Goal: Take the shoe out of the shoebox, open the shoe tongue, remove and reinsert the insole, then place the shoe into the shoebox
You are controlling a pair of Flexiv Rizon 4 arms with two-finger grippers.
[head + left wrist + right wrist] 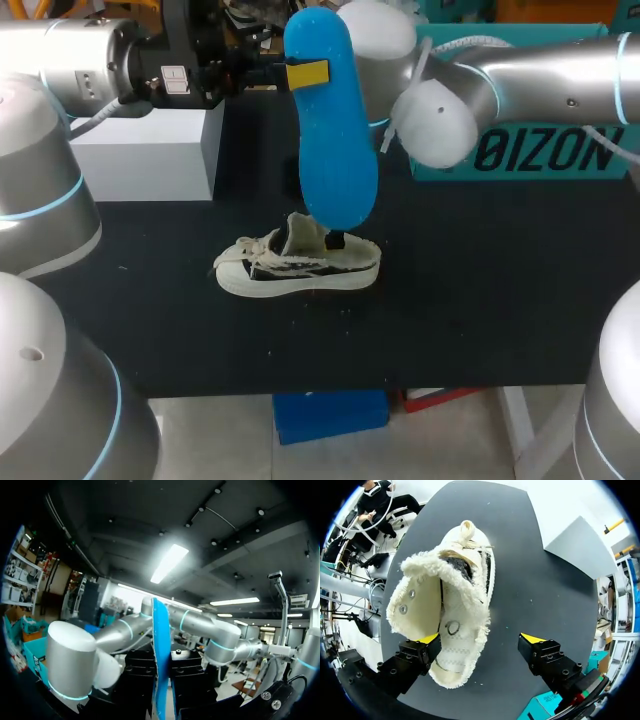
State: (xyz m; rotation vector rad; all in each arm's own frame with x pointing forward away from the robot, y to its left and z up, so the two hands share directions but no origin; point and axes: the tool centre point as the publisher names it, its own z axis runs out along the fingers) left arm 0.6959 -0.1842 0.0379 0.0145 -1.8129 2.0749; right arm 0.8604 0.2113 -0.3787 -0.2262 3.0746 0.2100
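BOTH ARMS AT WORK: The left gripper is clamped on a bright blue foam insole, which it holds upright high above the table. The right gripper hangs spread wide over the heel of a cream, frayed-edge canvas sneaker. One of its yellow tips is over the shoe's opening at the heel and the other is apart. The sneaker stands mid-table on the black table, toe toward 9 o'clock, tongue raised. A white box sits at its 10 o'clock. A teal box with dark lettering sits at 2 o'clock.
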